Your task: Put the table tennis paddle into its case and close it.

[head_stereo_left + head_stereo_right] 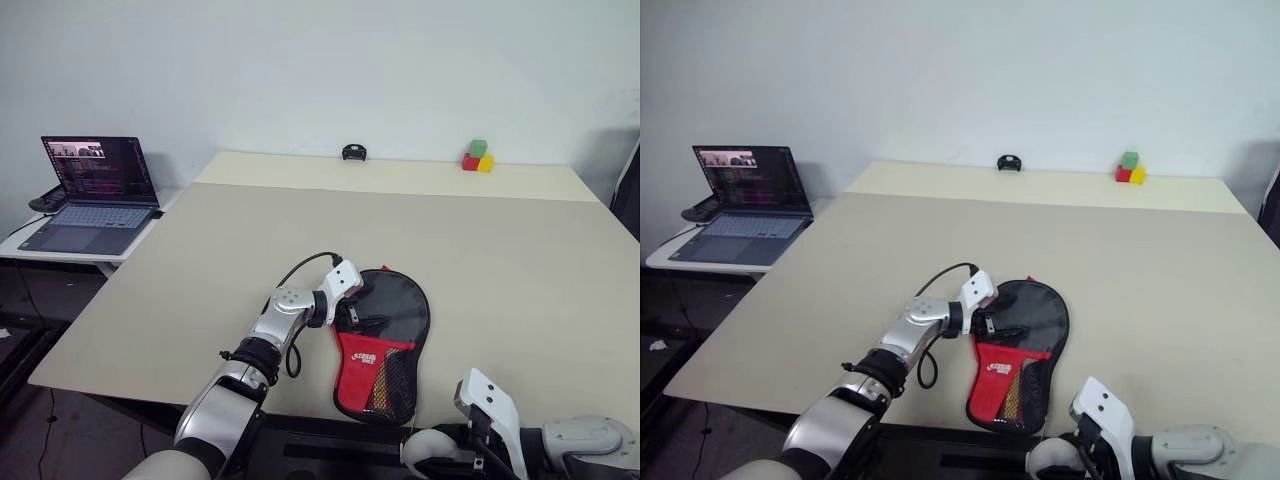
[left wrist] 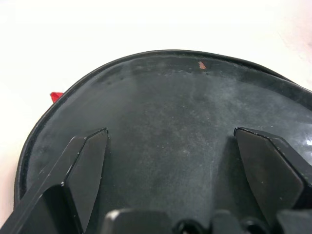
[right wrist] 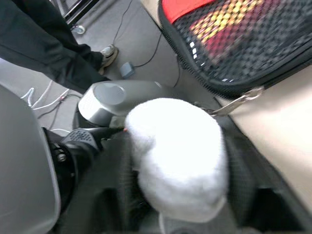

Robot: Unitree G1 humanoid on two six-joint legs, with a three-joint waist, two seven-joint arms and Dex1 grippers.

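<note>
The case [image 1: 385, 330] lies flat near the table's front edge, with its round black part farther in and its red and mesh end toward me, slightly over the edge. Red and yellow stripes of the table tennis paddle [image 3: 222, 19] show through the mesh, so its handle is inside. My left gripper [image 1: 350, 310] is open at the case's upper left, and its fingers [image 2: 92, 161] stand wide apart over the black fabric. My right gripper [image 1: 488, 420] hangs below the table's front edge, just right of the case's narrow end. A metal zip pull [image 3: 237, 101] dangles there.
An open laptop [image 1: 95, 190] sits on a side table at the left. At the far edge of the beige table [image 1: 500, 260] lie a small black object [image 1: 354, 152] and red, green and yellow blocks [image 1: 478, 157]. A person's legs [image 3: 44, 39] stand on the floor.
</note>
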